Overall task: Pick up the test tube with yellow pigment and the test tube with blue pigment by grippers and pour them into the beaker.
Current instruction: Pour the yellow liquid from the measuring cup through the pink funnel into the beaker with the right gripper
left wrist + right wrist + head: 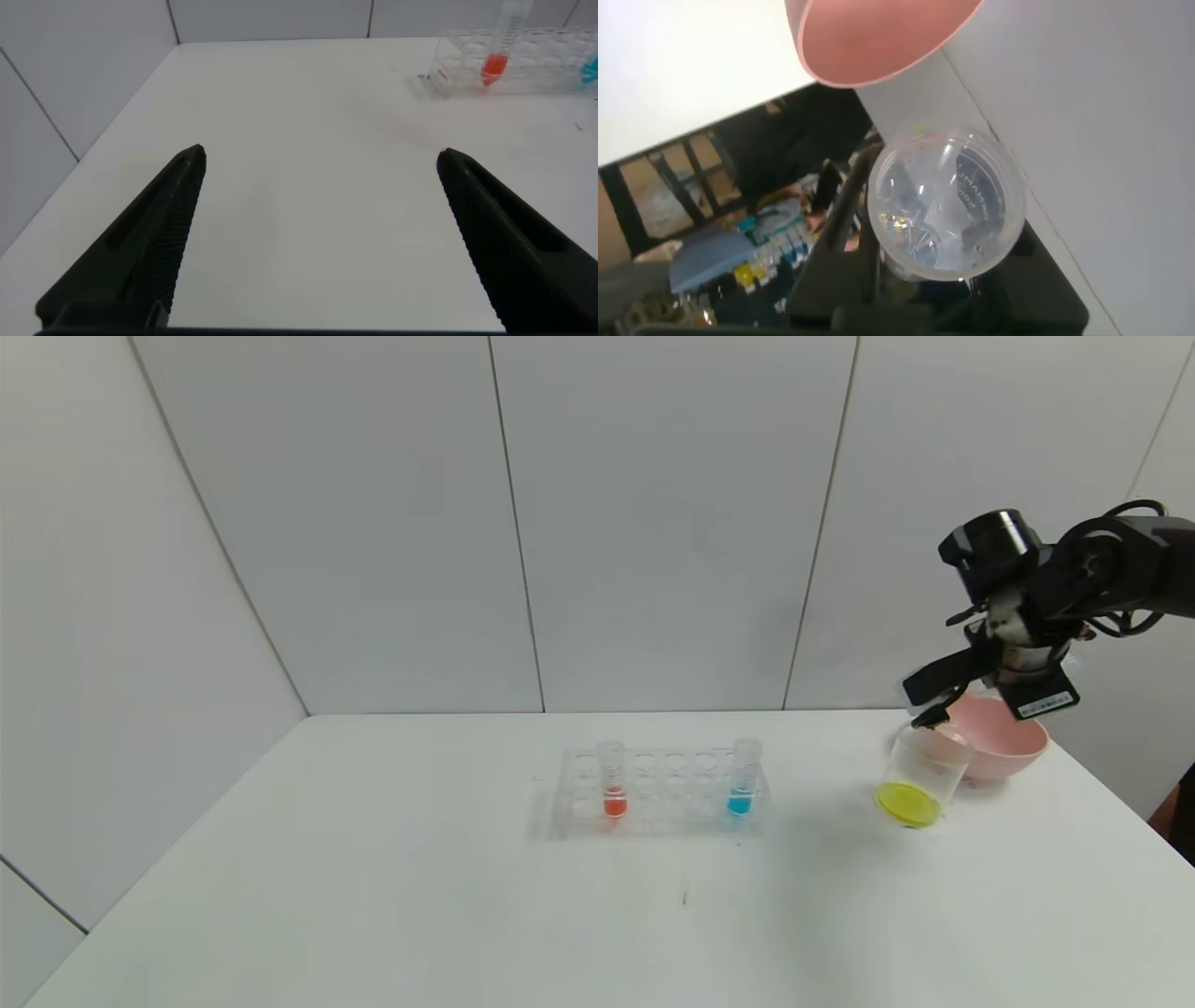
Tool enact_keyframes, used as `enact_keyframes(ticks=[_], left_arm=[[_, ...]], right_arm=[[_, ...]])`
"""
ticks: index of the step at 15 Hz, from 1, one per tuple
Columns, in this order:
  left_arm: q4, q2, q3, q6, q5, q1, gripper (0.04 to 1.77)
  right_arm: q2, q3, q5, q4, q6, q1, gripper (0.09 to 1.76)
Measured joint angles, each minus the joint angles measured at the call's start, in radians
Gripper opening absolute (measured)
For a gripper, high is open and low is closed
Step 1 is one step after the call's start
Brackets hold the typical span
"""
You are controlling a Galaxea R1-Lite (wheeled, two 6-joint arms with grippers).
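My right gripper (pixel 934 705) hangs over the rim of the beaker (pixel 924 761), which stands at the right of the table with yellow liquid in its bottom. The right wrist view shows this gripper (pixel 943 280) shut on the yellow-pigment test tube (pixel 945 205). I look into the tube's open mouth and only a few yellow drops cling inside. The blue-pigment test tube (pixel 742 779) stands upright at the right end of the clear rack (pixel 658 793). My left gripper (pixel 320 163) is open and empty over the table's left part.
An orange-red-liquid tube (pixel 611 779) stands at the rack's left end and shows in the left wrist view (pixel 495 61). A pink bowl (pixel 1004 737) sits just behind the beaker near the table's right edge and shows in the right wrist view (pixel 878 37).
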Motion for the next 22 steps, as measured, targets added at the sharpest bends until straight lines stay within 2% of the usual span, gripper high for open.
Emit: enact_keyframes(ticks=[3,6,7,11,12,15,17,19,22], left_arm=[[0.000,0.000,0.000,0.000,0.000,0.000,1.76],[0.000,0.000,0.000,0.000,0.000,0.000,1.76],[0.000,0.000,0.000,0.000,0.000,0.000,1.76],[0.000,0.000,0.000,0.000,0.000,0.000,1.76],[0.000,0.000,0.000,0.000,0.000,0.000,1.76],[0.000,0.000,0.000,0.000,0.000,0.000,1.76],[0.000,0.000,0.000,0.000,0.000,0.000,1.76],[0.000,0.000,0.000,0.000,0.000,0.000,1.76],[0.000,0.000,0.000,0.000,0.000,0.000,1.76]], right_arm=[[-0.034,0.000,0.240,0.015,0.093,-0.054,0.59],[-0.061,0.000,0.523,0.021,0.249,-0.103,0.59],[-0.070,0.001,0.610,0.021,0.311,-0.116,0.59],[-0.096,0.015,1.061,0.020,0.615,-0.145,0.59],[-0.103,0.019,1.125,0.018,0.690,-0.152,0.59],[-0.137,0.033,1.249,0.008,0.900,-0.164,0.59],[-0.172,0.080,1.303,-0.046,0.961,-0.181,0.59],[-0.210,0.179,1.316,-0.191,1.042,-0.200,0.59],[-0.272,0.395,1.319,-0.517,1.176,-0.222,0.59]])
